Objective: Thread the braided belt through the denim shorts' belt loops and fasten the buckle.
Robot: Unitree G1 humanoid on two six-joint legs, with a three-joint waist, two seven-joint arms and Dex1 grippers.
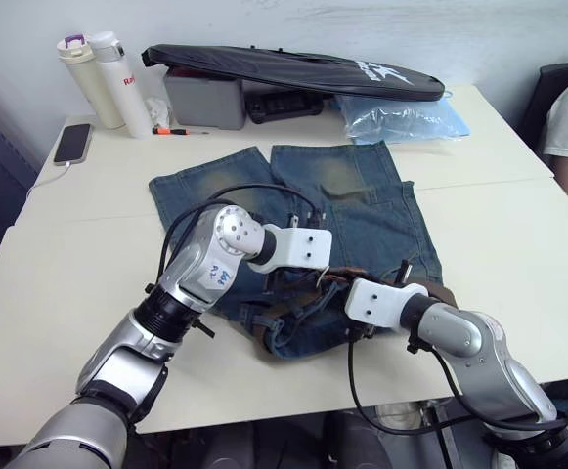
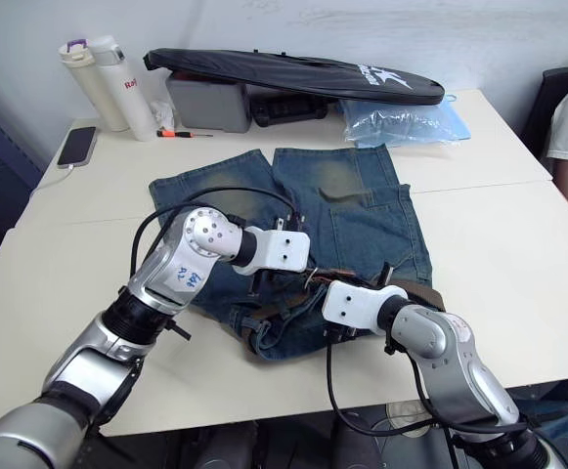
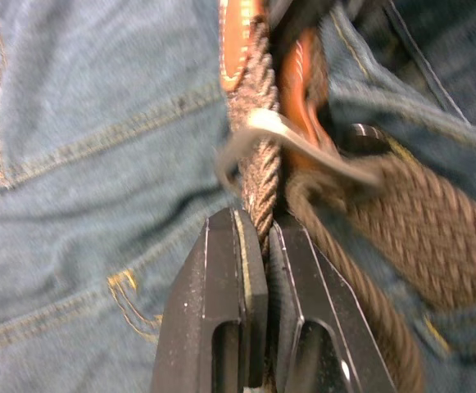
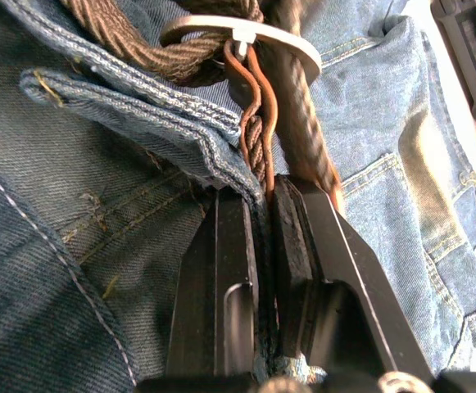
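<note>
Right wrist view: right gripper [image 4: 264, 201] pinches the brown woven braided belt [image 4: 299, 139] just below the silver rectangular buckle [image 4: 242, 37], strap running straight out from the jaws. Left gripper [image 3: 258, 233] clamps the same strap. Blue denim shorts [image 1: 362, 210] waistband lies back from the white table's [image 1: 518, 234] near edge.

Soft, even indoor light fills the scene; the white table [image 1: 518, 244] is bright without glare, and shadows under the arms are faint. In the left wrist view the buckle [image 3: 303, 143] is smeared by blur; the right wrist view is dimmer, sharper.
</note>
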